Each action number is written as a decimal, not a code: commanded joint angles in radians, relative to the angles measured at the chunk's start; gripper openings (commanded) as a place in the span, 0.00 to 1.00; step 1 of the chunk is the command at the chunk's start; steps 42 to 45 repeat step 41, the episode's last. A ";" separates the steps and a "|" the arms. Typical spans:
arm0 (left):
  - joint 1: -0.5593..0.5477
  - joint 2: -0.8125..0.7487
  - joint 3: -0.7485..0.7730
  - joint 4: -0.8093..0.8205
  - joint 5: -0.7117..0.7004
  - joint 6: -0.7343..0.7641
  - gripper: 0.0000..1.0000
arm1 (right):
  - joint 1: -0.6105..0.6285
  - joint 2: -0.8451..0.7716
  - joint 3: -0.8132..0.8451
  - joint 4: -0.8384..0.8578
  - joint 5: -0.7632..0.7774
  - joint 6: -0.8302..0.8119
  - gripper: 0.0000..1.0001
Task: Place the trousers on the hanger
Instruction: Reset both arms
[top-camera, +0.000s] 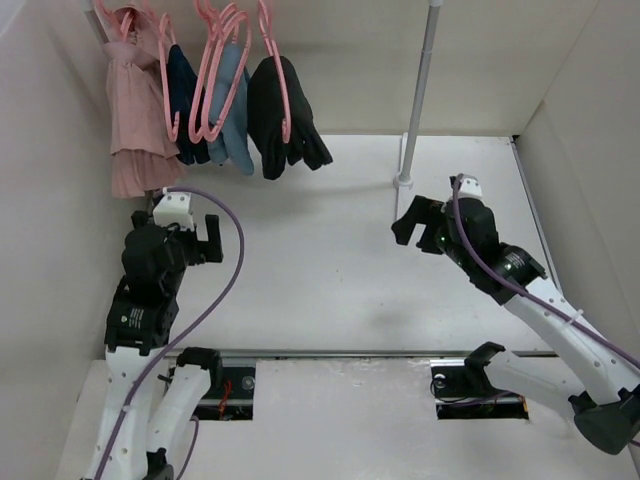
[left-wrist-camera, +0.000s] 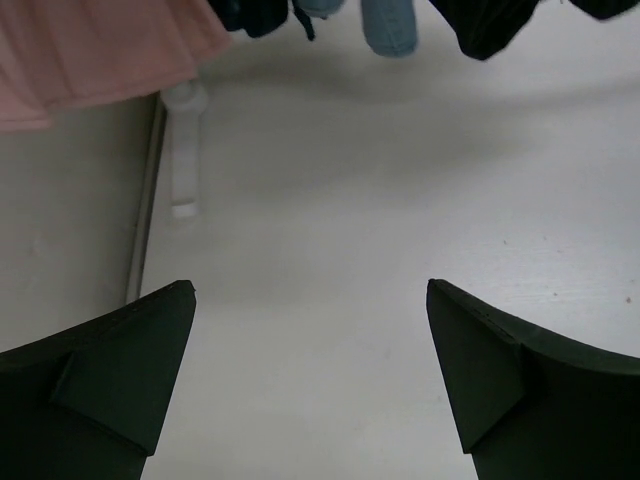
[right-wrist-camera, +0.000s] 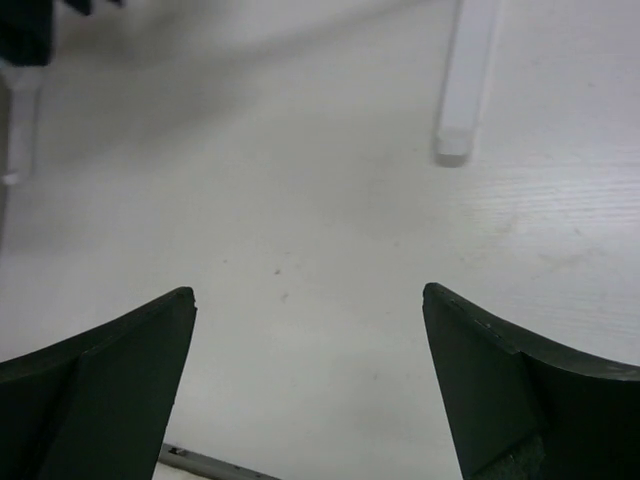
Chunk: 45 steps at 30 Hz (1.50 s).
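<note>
We see the black trousers (top-camera: 283, 120) hanging at the back of the desk (top-camera: 320, 290), bunched on a thin pink hanger (top-camera: 275, 60), the rightmost in a row of pink hangers. To their left hang a light-blue garment (top-camera: 232, 110), a navy garment (top-camera: 185, 100) and a pink dress (top-camera: 130, 110). Right of the trousers, well apart, a white upright post (top-camera: 420, 90) stands on the desk.

Our left hand (top-camera: 208, 240) hovers over the left side of the desk, below the hanging clothes. Its fingers are spread wide with nothing between them. In its wrist view only bare desk shows in the gap, and the hems of the garments, with the trousers' dark lower edge, hang along the top of the picture. Our right hand (top-camera: 415, 222) sits near the foot of the post, likewise wide open and empty.
</note>
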 joint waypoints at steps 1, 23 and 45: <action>0.067 -0.036 0.008 0.068 -0.031 0.023 1.00 | -0.046 -0.080 -0.045 0.016 0.089 -0.014 1.00; 0.159 0.014 -0.176 0.204 -0.205 -0.250 1.00 | -0.093 -0.243 -0.160 0.008 0.118 0.024 1.00; 0.169 -0.008 -0.186 0.204 -0.153 -0.181 1.00 | -0.093 -0.223 -0.151 0.008 0.100 0.015 1.00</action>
